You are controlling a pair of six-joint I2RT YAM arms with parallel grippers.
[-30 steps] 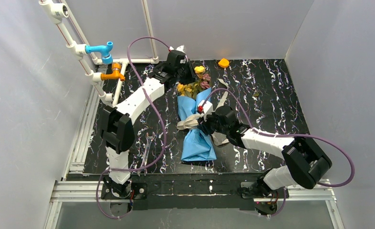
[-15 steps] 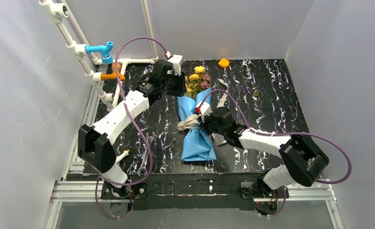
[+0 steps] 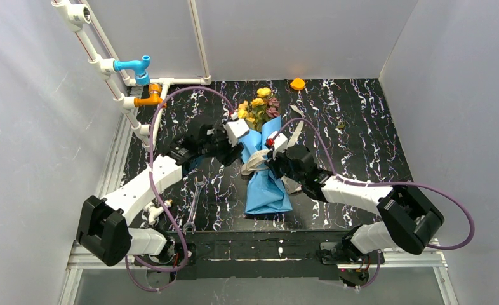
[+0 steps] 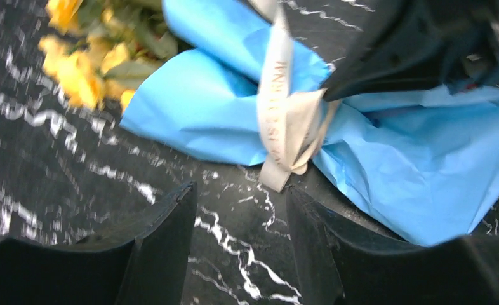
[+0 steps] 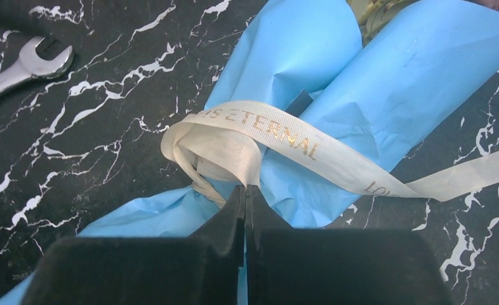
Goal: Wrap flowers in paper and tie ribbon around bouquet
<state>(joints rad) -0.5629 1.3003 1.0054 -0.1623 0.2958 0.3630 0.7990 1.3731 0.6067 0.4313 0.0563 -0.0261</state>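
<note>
Altogether 1 bouquet, 1 ribbon, 1 wrench; left tool released, right tool clenched on ribbon.

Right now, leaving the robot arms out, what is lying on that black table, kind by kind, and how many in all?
Bunch of flowers: 1
Blue paper wrap: 1
Cream ribbon: 1
Metal wrench: 1
Small orange object: 1
White pipe fitting: 1
Total: 6
Tiny scraps left uncounted.
</note>
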